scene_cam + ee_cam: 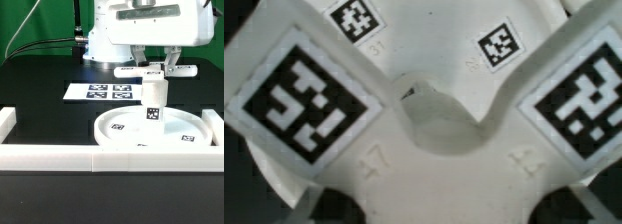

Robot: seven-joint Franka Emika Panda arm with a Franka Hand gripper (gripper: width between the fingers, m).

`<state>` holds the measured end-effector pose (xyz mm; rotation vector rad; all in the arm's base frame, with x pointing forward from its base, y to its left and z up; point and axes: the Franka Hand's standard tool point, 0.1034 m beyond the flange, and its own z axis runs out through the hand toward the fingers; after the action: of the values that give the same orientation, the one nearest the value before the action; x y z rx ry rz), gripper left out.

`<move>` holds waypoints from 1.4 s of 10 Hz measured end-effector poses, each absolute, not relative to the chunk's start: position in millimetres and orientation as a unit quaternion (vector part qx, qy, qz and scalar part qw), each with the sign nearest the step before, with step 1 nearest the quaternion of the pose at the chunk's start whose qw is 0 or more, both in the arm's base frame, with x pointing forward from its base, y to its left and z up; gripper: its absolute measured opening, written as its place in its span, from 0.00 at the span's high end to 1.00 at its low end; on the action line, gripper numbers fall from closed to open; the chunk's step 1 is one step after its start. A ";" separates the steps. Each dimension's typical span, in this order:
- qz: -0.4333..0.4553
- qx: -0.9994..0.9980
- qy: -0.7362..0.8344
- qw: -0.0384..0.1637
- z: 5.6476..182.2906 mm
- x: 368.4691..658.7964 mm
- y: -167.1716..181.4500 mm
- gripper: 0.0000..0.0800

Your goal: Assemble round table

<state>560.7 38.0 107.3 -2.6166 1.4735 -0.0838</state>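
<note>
The white disc top [190,125] lies flat on the black table, rim up, with small tags on it. The short cylinder leg [153,108] stands upright at its centre, tag facing the camera. The cross-shaped base [150,72] sits across the leg's upper end. My gripper [152,66] comes straight down on the base, its fingers closed on either side of it. The wrist view is filled by the base [438,140] and its large tags. The fingertips [274,195] show at the picture's edges, with the gripper [434,200] centred on the middle of the base. The leg partly shows there.
The marker board [108,92] lies flat behind the disc, towards the robot's foot [98,45]. The long white border rail [60,155] runs along the front, with raised ends at the exterior view's left [8,122] and right [214,125], close to the disc.
</note>
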 end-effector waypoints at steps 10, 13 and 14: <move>0.023 -0.571 0.815 0.094 105.4 560.6 36.6 0.45; 0.022 -0.579 0.810 0.095 105.2 560.6 37.2 0.26; 0.023 -0.595 0.797 0.096 108.8 561.7 37.5 0.21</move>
<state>561.7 37.5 108.8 -1.7638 2.3623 0.0668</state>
